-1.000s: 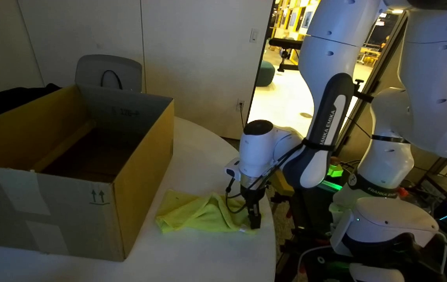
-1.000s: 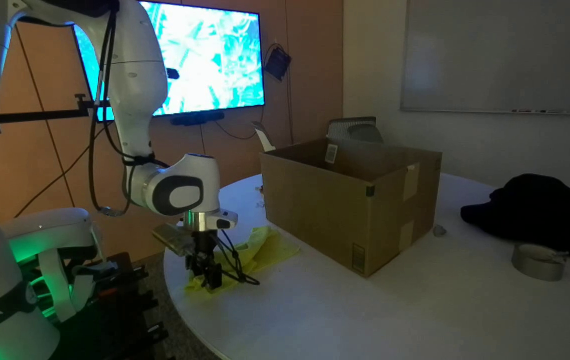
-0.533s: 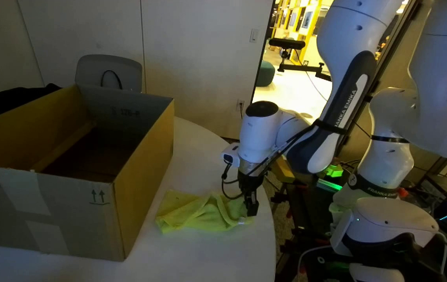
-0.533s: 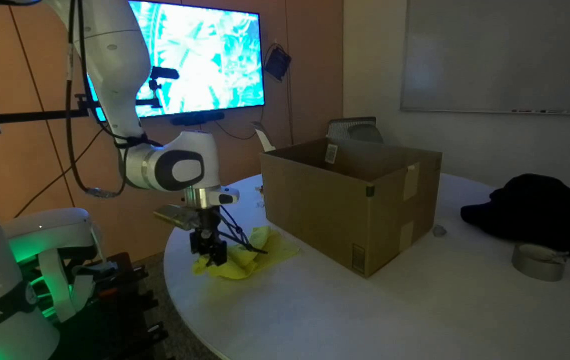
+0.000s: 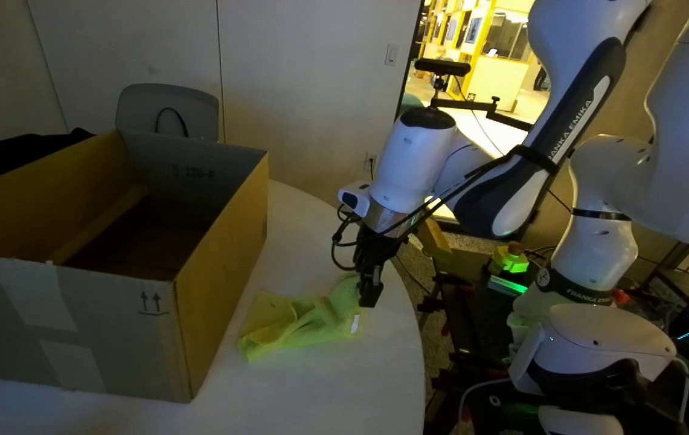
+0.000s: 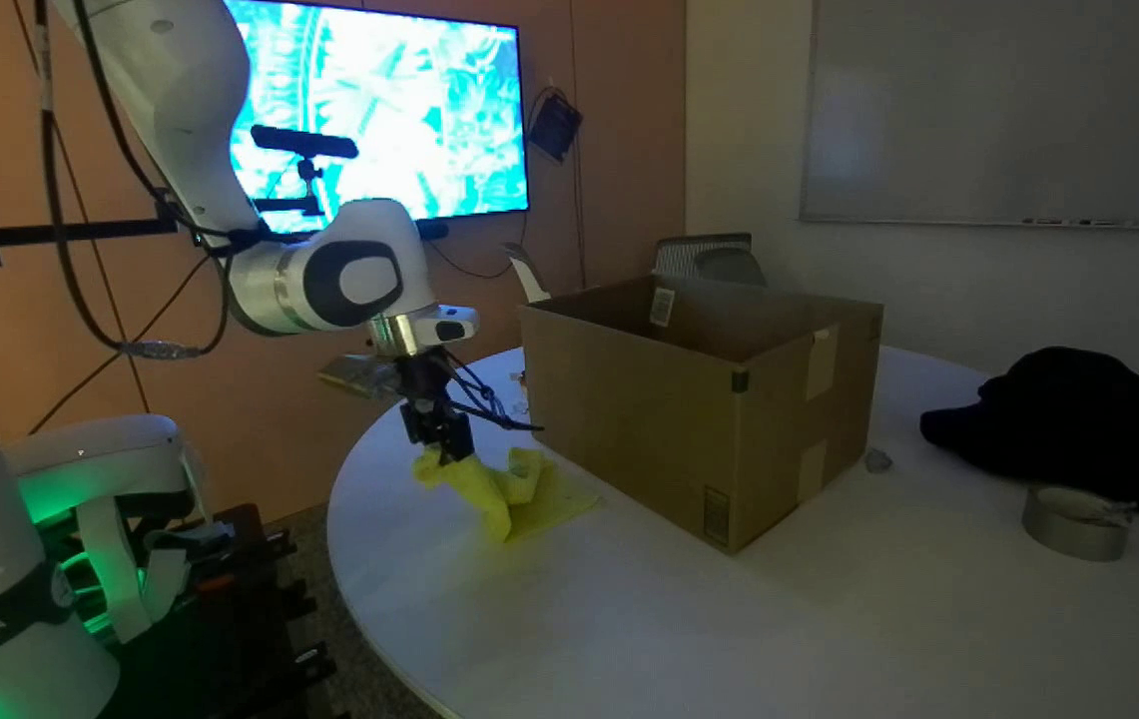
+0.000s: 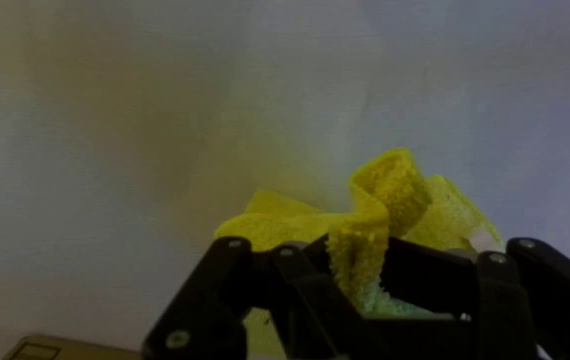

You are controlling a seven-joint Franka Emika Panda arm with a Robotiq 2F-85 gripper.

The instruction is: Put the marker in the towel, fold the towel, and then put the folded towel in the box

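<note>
The yellow-green towel (image 5: 296, 326) lies bunched beside the box, shown in both exterior views (image 6: 539, 504). My gripper (image 5: 371, 295) is shut on the towel's table-edge side and holds that part raised; the far part still rests on the table. It also shows in an exterior view (image 6: 451, 451). In the wrist view a fold of towel (image 7: 362, 245) is pinched between the fingers (image 7: 357, 260). A white tag hangs from the towel below the gripper. The open brown box (image 5: 223, 278) stands beside the towel, also in an exterior view (image 6: 629, 409). The marker does not show; it is hidden or out of view.
The white round table (image 5: 320, 393) has its edge close beside the gripper. A black cloth heap (image 6: 1068, 429), a grey tape roll (image 6: 1076, 524) and a small crumpled bit (image 6: 877, 460) lie beyond the box. A chair (image 5: 169, 112) stands behind.
My gripper has risen from the table and moved inward from its edge, tilting a little. The towel's gripped side has come up with it and folded over toward the rest.
</note>
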